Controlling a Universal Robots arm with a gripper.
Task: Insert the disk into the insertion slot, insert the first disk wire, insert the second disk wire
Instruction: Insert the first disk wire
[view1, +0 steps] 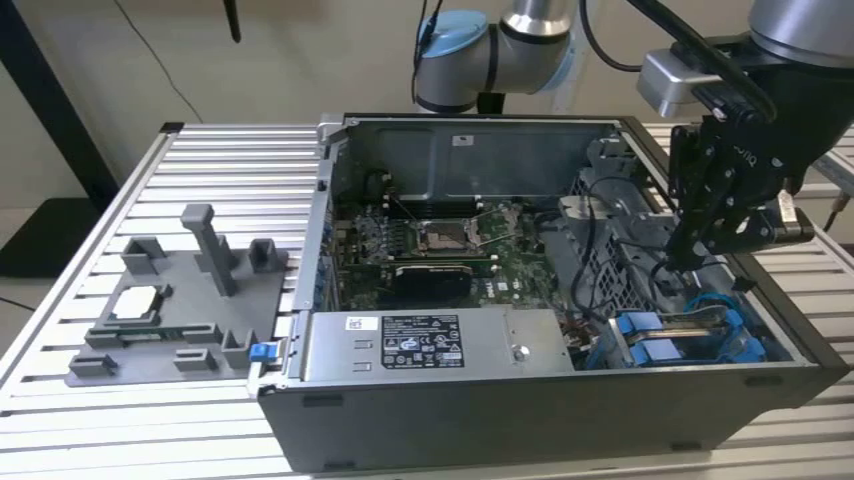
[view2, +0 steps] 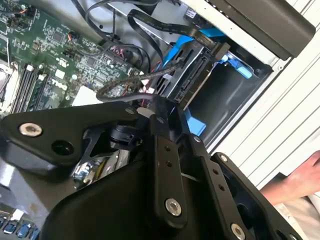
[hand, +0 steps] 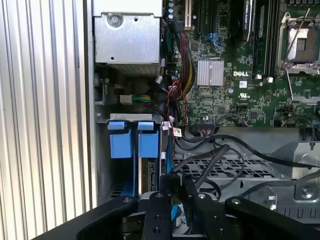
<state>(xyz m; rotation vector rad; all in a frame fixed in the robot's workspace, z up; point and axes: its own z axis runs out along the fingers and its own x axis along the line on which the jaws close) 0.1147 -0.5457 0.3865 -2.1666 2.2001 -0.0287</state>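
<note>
In the exterior view, the gripper (view1: 694, 258) hangs down inside the open computer case (view1: 534, 420), at the corner on the exterior view's right. Just below it is the insertion slot (view1: 663, 350) — grey metal with bright blue plastic parts. The disk (view1: 697, 322) already sits in the slot, standing on its thin edge. Its long side runs along the case wall toward the exterior view's right, so the disk lies below the fingers, close by.

In the second wrist view, the gripper (view2: 154, 107) is black, hard and shiny, with round screws. Its fingertips are pressed close together. A thin, bumpy black wire (view2: 125, 87) curls just beside the tips, and I cannot tell if they pinch it. Past the tips is the disk (view2: 192, 80), flat and dark on this side, with its blue frame around it. A person's hand (view2: 302, 177) is off at the side, over the ribbed table.

In the first wrist view, the gripper (hand: 176, 187) points at the slot's two smooth blue tabs (hand: 122, 142). The green board (hand: 235, 75) with many tiny parts lies beside them — and a grey metal cage (hand: 225, 167) full of little holes is next to the tips.
</note>
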